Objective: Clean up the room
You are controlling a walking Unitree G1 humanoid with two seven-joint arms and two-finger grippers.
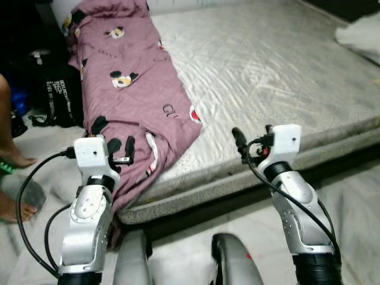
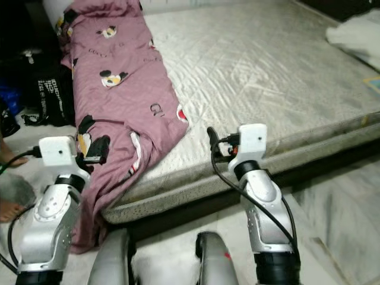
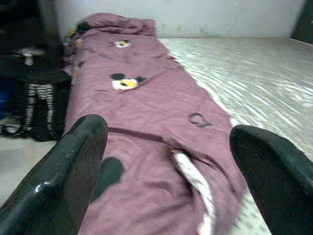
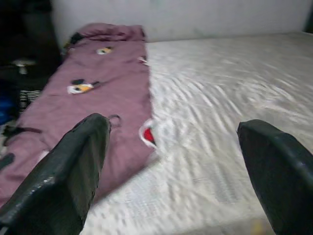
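Nearest me, my left end effector (image 1: 122,151), fingers spread, sits at the purple blanket's (image 1: 130,89) near end, blanket running toward 12 o'clock; right end effector (image 4: 171,166), also spread, faces bare mattress (image 1: 279,65).

A: Room note. A bare mattress (image 1: 279,77), pale grey and quilted, is lying low on a dark base, taking up most of the space ahead.

B: Floor?

A: Pale tile (image 1: 350,196) is spreading along the bed's near edge, smooth. A light wall (image 3: 195,19) is standing behind the bed head.

B: Left side?

A: Dim. A dark bag with white lettering (image 1: 59,101) is sitting on the floor there.
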